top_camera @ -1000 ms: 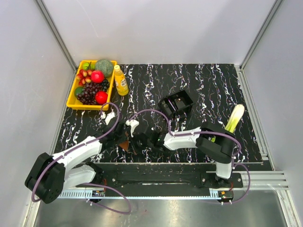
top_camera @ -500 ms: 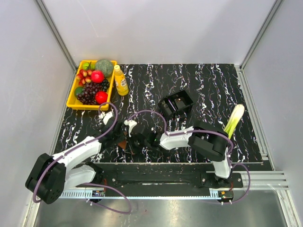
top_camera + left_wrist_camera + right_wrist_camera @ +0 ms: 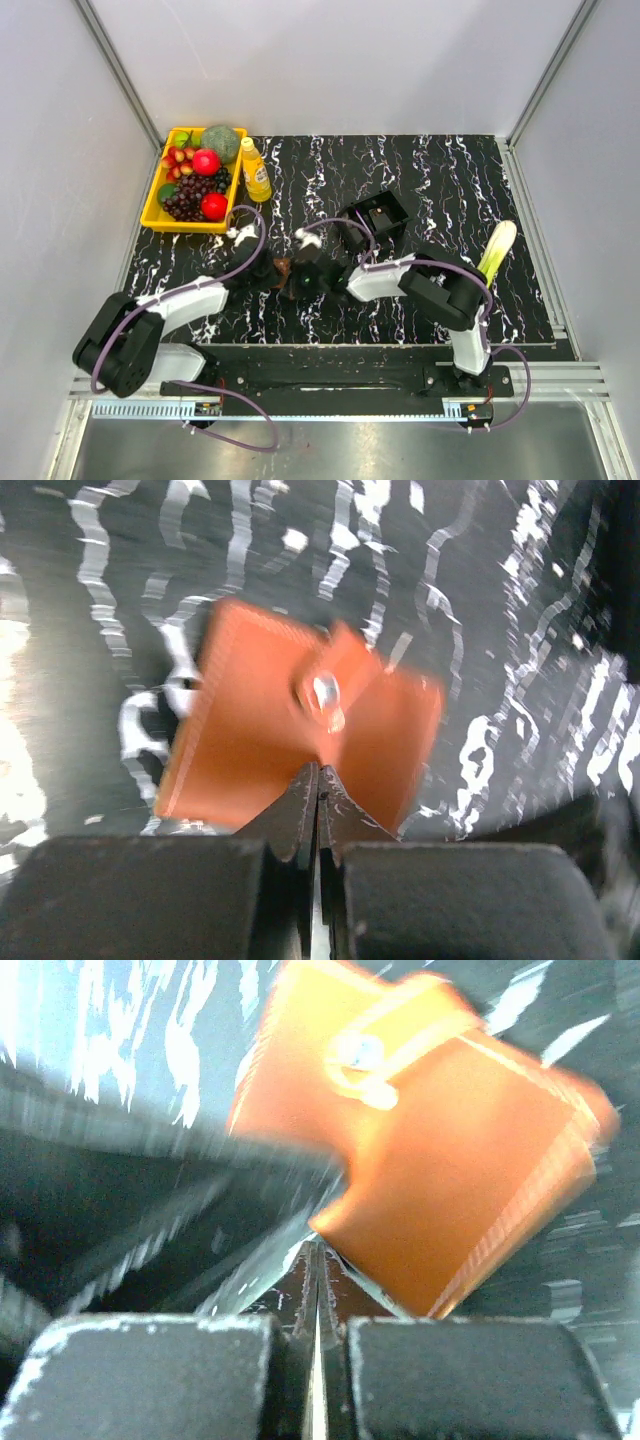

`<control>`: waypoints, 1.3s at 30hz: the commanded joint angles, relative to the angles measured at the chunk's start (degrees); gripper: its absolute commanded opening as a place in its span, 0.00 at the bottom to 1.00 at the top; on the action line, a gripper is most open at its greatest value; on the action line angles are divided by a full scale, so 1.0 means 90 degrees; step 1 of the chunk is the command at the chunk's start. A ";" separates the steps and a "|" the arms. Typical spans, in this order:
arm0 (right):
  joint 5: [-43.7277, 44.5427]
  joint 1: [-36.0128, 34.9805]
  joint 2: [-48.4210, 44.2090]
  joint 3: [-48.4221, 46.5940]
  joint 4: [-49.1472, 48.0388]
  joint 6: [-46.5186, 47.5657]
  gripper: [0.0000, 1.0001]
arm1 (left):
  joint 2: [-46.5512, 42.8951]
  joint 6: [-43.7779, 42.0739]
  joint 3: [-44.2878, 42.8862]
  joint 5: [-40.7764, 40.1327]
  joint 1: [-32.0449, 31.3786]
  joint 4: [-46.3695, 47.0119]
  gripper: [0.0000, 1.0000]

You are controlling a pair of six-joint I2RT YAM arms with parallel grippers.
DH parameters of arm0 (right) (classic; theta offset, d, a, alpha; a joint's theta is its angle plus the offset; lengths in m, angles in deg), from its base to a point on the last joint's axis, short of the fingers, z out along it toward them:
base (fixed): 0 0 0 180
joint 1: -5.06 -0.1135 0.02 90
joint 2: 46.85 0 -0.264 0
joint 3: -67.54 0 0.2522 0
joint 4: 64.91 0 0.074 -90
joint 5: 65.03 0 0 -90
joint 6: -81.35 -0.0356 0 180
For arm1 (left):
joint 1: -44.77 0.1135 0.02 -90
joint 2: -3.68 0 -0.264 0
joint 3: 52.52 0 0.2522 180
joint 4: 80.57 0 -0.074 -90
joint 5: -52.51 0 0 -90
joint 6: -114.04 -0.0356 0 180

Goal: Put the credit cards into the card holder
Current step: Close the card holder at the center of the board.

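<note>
The card holder (image 3: 283, 266), a small brown leather wallet with a metal snap, hangs between my two grippers just above the black marbled table. My left gripper (image 3: 266, 268) is shut on the holder's near edge (image 3: 250, 740), with its tips (image 3: 318, 770) pinching at the fold. My right gripper (image 3: 299, 273) comes in from the other side, its jaws shut (image 3: 318, 1252). A thin grey sheet that looks like a credit card (image 3: 262, 1266) runs from those tips under the holder (image 3: 460, 1190). I see no other cards.
A black plastic box (image 3: 372, 222) sits just behind the right gripper. At the back left stand a yellow tray (image 3: 185, 229) of fruit and a yellow bottle (image 3: 255, 170). A leek (image 3: 497, 250) lies at the right.
Both grippers have moved away from the table's near edge toward the middle, carrying the card holder with them. Both stayed shut.
</note>
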 commanded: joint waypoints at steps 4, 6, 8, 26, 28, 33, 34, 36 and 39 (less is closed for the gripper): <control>0.0272 0.0825 -0.0178 0.0949 -0.0888 -0.0330 0.00 | 0.0851 -0.0299 -0.0434 0.1209 -0.0194 0.1218 0.00; 0.0262 0.0825 -0.0198 0.0930 -0.0956 -0.0222 0.00 | 0.0949 -0.0222 -0.0435 0.1229 -0.0195 0.1237 0.00; 0.0223 0.0815 -0.0314 0.0852 -0.0802 0.0100 0.00 | 0.0969 -0.0124 -0.0357 0.1122 -0.0195 0.1238 0.00; 0.0086 0.0932 -0.0638 -0.0115 0.0596 0.0413 0.13 | 0.0107 -0.1510 -0.1051 0.0631 0.1611 0.0296 0.64; -0.0254 0.1058 -0.0433 -0.0368 0.0741 0.0384 0.12 | 0.0731 -0.1598 -0.1146 0.0897 0.1739 0.0788 0.61; -0.0265 0.1225 -0.0256 -0.0536 0.1143 0.0403 0.08 | 0.1633 -0.1705 -0.1383 0.1423 0.1788 0.1060 0.48; -0.0285 0.1225 -0.0344 -0.0439 0.1104 0.0452 0.08 | 0.1701 -0.1715 -0.1421 0.1405 0.1788 0.1023 0.48; -0.0256 0.1225 -0.0461 -0.0165 0.0997 0.0404 0.07 | 0.1954 -0.1725 -0.1626 0.1502 0.1788 0.0624 0.47; -0.0207 0.1244 -0.0423 -0.0076 0.1152 0.0520 0.08 | 0.2121 -0.1579 -0.1315 0.1611 0.1720 0.0972 0.40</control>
